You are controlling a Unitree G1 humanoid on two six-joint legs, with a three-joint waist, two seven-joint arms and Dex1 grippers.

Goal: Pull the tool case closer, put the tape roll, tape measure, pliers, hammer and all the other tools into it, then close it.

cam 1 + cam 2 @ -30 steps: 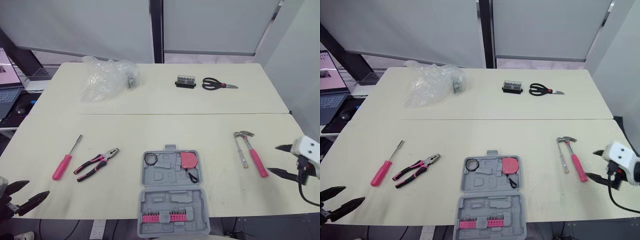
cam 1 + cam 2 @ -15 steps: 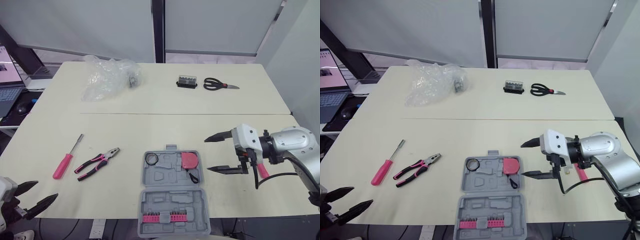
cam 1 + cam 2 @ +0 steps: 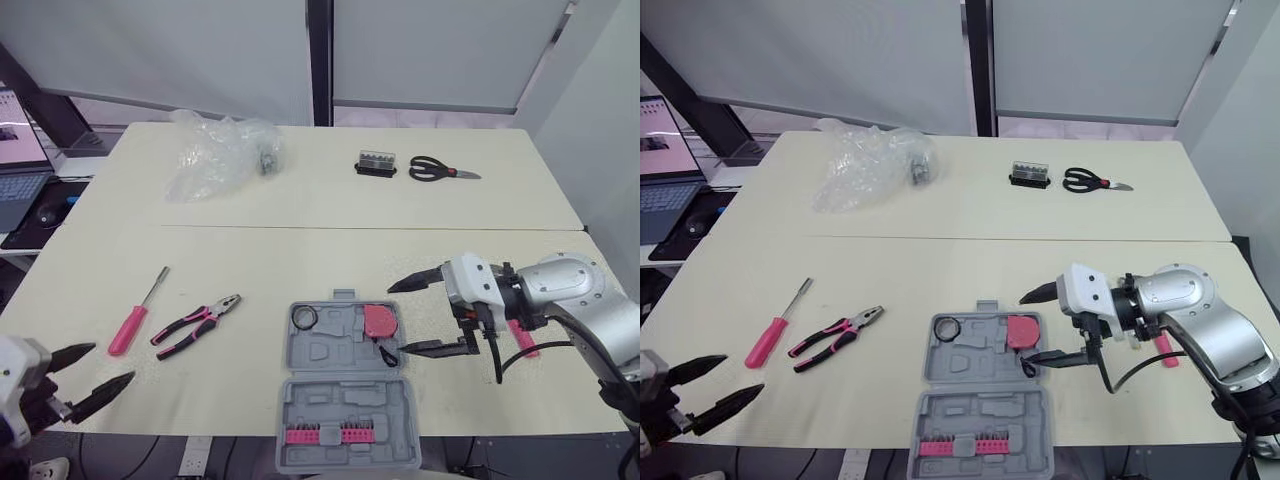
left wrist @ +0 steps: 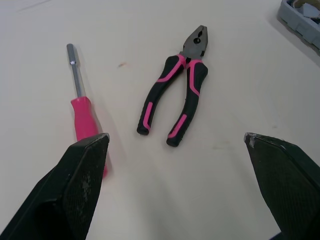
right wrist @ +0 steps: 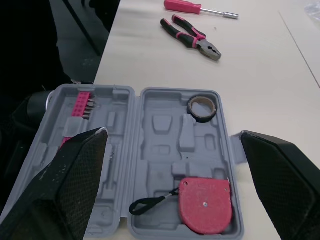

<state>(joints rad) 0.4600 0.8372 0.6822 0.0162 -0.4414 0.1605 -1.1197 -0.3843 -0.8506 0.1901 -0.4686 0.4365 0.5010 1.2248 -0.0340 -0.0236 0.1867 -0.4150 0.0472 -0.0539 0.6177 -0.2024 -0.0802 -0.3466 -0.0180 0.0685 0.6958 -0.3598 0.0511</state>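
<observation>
At right you get only a pink sliver of the hammer [image 3: 527,340], the rest behind the right gripper [image 3: 396,319] and its wrist. The left edge cuts off the laptop [image 3: 662,150]. You can't make out what the plastic bag [image 3: 215,155] holds.

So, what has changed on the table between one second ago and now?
The right gripper swung inward from the right edge of the table, past the hammer, and now hovers open at the right side of the tool case, next to the tape measure. It has taken hold of nothing. The left gripper stayed open near the front left corner. The pliers, screwdriver, hammer and tape roll lie where they were.
</observation>
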